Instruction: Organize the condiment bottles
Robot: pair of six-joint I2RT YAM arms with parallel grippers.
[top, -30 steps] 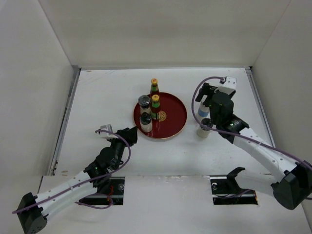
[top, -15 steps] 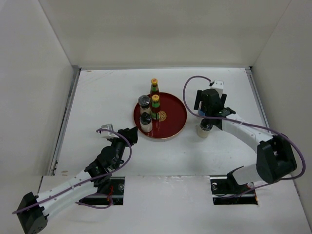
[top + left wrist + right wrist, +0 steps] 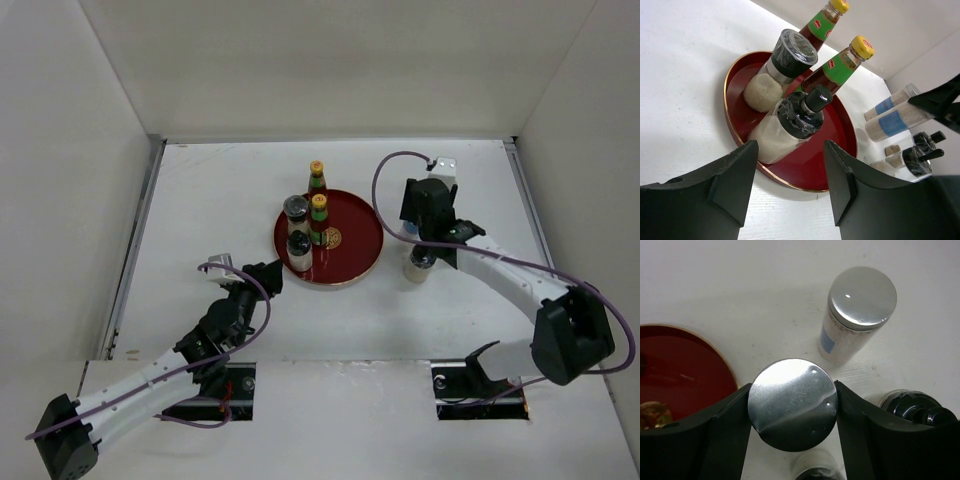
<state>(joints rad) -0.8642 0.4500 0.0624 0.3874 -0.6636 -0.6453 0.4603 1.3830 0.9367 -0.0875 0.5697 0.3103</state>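
Altogether eight containers show: two sauce bottles and six jars. On the left, the red tray [image 3: 355, 250] carries a flat-lidded jar [image 3: 785, 57] at the rear and a knob-topped jar [image 3: 795, 117] in front of it. The near bottle [image 3: 837, 67] stands on the tray just to their right. The far bottle [image 3: 820, 22] stands at the tray's far rim; whether it is on the tray or just behind it, I cannot tell. Right of the tray, four jars stand close together on the tabletop [image 3: 200, 200]. Two have silver lids and blue labels, and two dark-topped jars [image 3: 926, 141] [image 3: 914, 159] stand nearest the arm bases.

Every container stands upright, long axis vertical, lid or cap up. The bottles rise above the jars, their yellow caps topmost.

At the near-left of the tray, the left fingers [image 3: 715, 190] are spread wide with nothing between them. They point at the two jars on the tray, close to its rim.

On the right, the right fingers [image 3: 725, 440] come down from above and press on both sides of one silver jar [image 3: 792, 402], just off the tray's right rim. Whether its base rests on the tabletop I cannot tell. The free silver-lidded jar [image 3: 857, 310] stands just beside it, untouched.
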